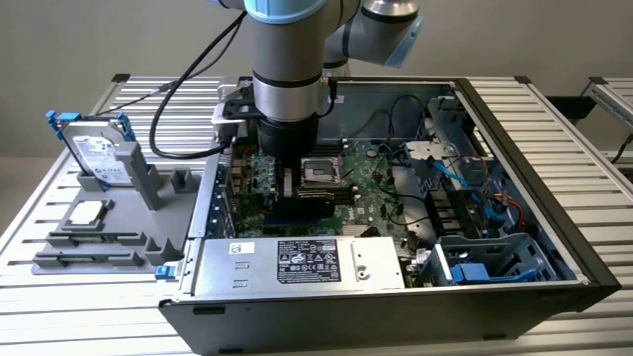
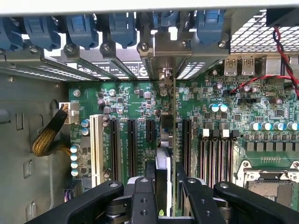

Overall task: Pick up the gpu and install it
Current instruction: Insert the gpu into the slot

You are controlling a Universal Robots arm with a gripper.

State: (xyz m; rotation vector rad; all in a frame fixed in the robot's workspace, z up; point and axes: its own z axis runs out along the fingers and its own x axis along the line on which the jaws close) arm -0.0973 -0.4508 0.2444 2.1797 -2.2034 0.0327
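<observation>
In the exterior view, the fingertips of the black two-fingered gripper (image 1: 296,194) are hidden behind the arm's dark wrist, and the thin green-and-black gpu card (image 1: 314,197) is largely masked there. In the wrist view, the gpu (image 2: 167,154) is seen edge-on, so neither face can be read. The print on the white power-supply label (image 1: 307,261) cannot be read.

- gpu (image 2: 167,140): thin card, seen edge-on, upright over motherboard (image 2: 131,100) expansion slots.
- Silver end bracket toward the case's rear slot covers.
</observation>
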